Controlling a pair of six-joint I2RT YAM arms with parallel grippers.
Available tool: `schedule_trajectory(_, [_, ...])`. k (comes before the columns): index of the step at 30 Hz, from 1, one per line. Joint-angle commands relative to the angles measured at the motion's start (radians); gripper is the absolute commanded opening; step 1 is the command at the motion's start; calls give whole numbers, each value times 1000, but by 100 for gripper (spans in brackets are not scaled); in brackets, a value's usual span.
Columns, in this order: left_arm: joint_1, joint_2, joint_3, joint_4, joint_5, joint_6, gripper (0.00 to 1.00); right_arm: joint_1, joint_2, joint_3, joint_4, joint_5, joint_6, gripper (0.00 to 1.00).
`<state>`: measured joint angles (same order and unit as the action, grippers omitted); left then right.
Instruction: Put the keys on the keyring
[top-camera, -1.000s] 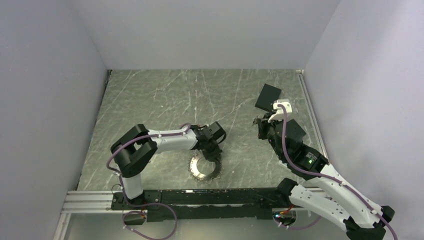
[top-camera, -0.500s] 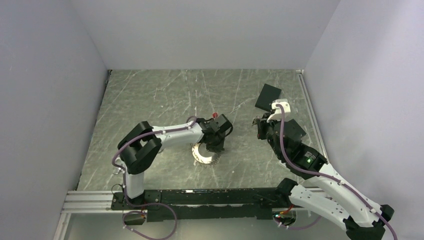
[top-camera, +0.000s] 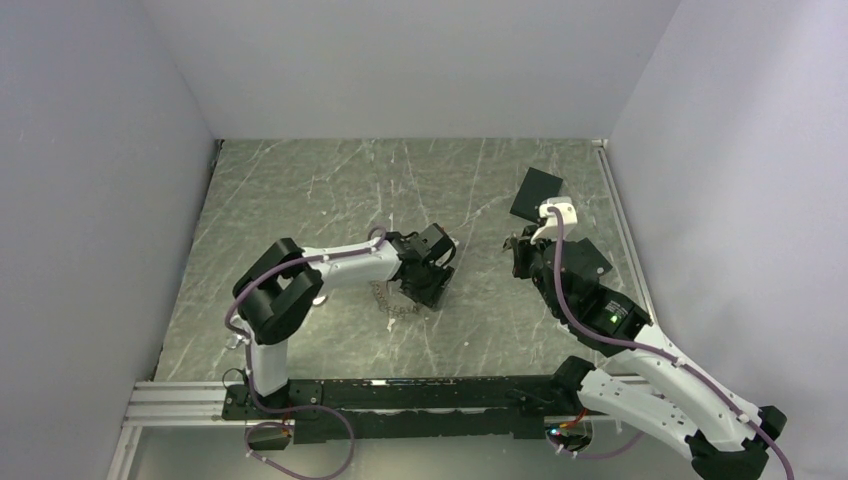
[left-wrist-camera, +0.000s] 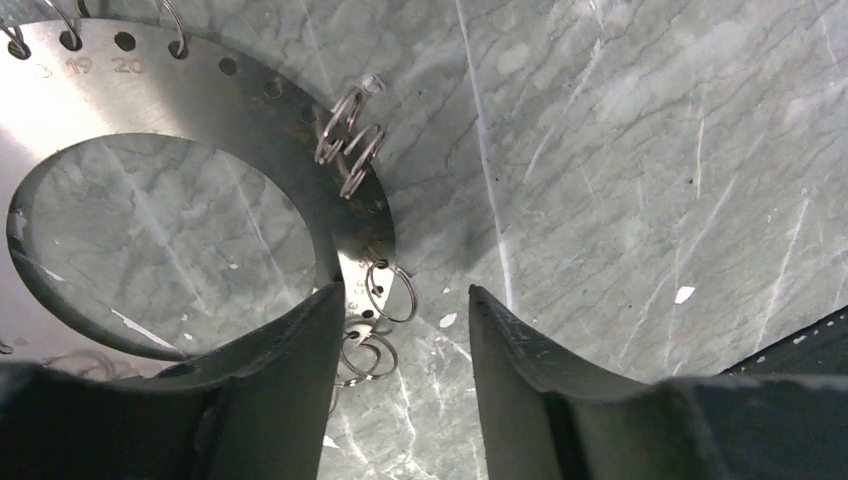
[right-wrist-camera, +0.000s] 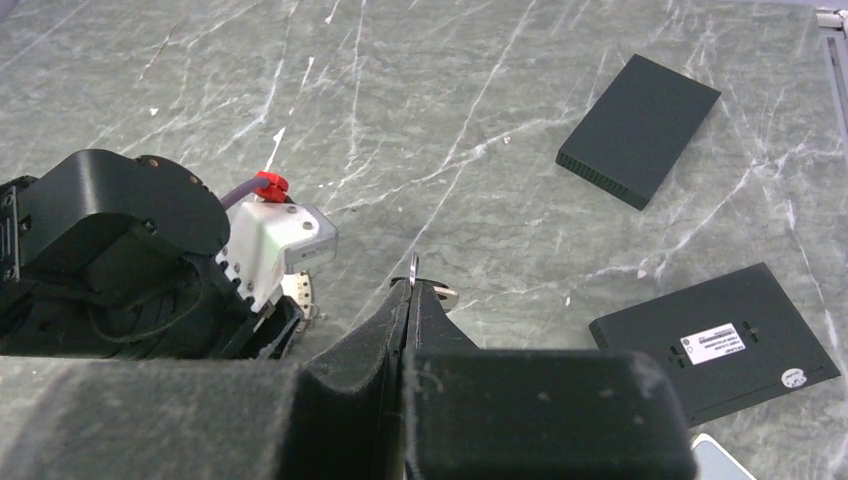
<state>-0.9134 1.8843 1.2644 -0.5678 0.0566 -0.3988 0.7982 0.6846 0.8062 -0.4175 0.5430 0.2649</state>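
Steel, flat and silver-grey, the keyring (left-wrist-camera: 250, 90) lies on the marble table (left-wrist-camera: 650, 150) near its middle. In the top view it is at about 8 o'clock from the left gripper (left-wrist-camera: 405, 300). That gripper's jaws are held apart over the ring's rim, clamped on nothing. Several split rings (left-wrist-camera: 350, 145) are threaded through the edge holes. The right gripper (right-wrist-camera: 412, 290), at 3 o'clock from the keyring, is pressed together on a small wire loop (right-wrist-camera: 414, 266), which is judged to be one of the keys. The keyring is judged stiff, thin and slick on stone, with split rings likely to snag. It is best taken across its plain band, between hole and outer edge, at a stretch free of split rings.
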Motion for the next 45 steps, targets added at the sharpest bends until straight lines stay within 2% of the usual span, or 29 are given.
schedule_trajectory(1, [-2, -62, -4, 16, 0, 37, 56, -5, 2, 5, 35, 11, -10, 0])
schedule_trajectory(9, [-3, -154, -7, -40, -43, 13, 52, -8, 4, 1, 40, 6, -10, 0])
schedule_trajectory(13, [-5, -171, -17, -85, -87, -132, 40, -10, 12, 4, 40, 3, -10, 0])
schedule_trajectory(17, [-12, -214, -97, -33, -70, -311, 38, -10, 13, 3, 43, 0, -12, 0])
schedule_trajectory(21, [-25, -192, -132, -1, -125, -385, 37, -11, 16, -1, 49, -14, -10, 0])
schedule_trajectory(28, [-33, -173, -143, 91, -147, -407, 37, -11, 12, 0, 43, -25, -10, 0])
schedule_trajectory(33, [-52, -149, -94, 41, -193, -413, 40, -11, 11, -2, 46, -26, -10, 0])
schedule_trajectory(45, [-56, -75, -42, 21, -225, -426, 36, -12, 6, -9, 45, -29, -7, 0])
